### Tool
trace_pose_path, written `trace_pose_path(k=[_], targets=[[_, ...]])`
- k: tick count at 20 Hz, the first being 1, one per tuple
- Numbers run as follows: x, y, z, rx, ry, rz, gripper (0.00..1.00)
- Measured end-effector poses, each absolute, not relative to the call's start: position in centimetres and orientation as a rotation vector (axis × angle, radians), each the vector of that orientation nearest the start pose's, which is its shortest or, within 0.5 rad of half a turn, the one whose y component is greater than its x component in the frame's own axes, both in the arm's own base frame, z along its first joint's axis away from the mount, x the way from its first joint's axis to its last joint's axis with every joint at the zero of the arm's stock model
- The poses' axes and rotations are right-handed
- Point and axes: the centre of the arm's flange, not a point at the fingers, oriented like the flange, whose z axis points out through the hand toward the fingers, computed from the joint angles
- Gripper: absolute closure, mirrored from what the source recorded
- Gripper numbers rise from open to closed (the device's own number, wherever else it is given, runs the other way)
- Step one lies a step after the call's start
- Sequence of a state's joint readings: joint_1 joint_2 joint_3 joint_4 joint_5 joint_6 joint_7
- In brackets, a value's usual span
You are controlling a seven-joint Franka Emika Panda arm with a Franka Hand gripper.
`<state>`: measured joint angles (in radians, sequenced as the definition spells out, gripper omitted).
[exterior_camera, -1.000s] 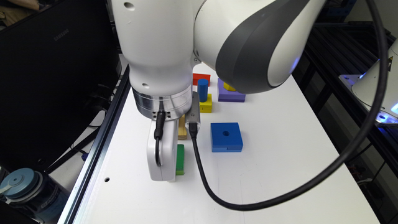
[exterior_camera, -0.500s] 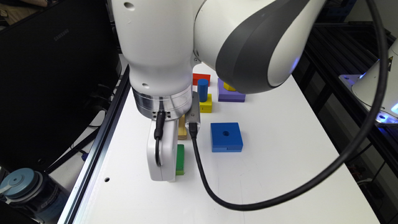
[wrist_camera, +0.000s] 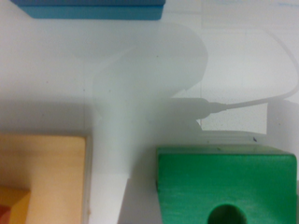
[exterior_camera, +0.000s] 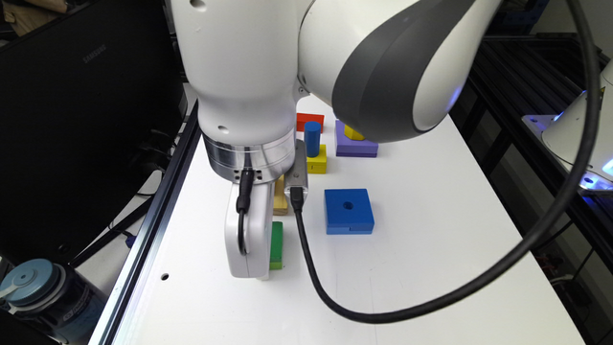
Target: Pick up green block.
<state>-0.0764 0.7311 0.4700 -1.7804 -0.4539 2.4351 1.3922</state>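
Note:
The green block (exterior_camera: 276, 244) lies on the white table, showing as a narrow strip, dark green over lime, behind the white gripper (exterior_camera: 250, 268). The gripper hangs low over the table, right over the block, and covers most of it. In the wrist view the green block (wrist_camera: 224, 182) appears close up, with its dark green top and part of its round centre hole (wrist_camera: 226, 215) at the picture's edge.
A blue square block with a hole (exterior_camera: 348, 210) lies to the exterior view's right of the gripper. A pale wooden block (exterior_camera: 280, 200) sits just behind the green one. Further back stand a blue peg on a yellow block (exterior_camera: 314, 152), a red block (exterior_camera: 310, 120) and a purple block (exterior_camera: 355, 144). A black cable (exterior_camera: 335, 302) loops across the table.

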Motion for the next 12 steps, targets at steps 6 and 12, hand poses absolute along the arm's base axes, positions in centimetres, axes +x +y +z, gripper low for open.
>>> trace_pose_path(k=[6,12], targets=[[61.5,23.0,19.6,-2.889,1.154,-0.031,1.0],[61.6,23.1,21.7,-2.886,1.157,-0.04,1.0]])
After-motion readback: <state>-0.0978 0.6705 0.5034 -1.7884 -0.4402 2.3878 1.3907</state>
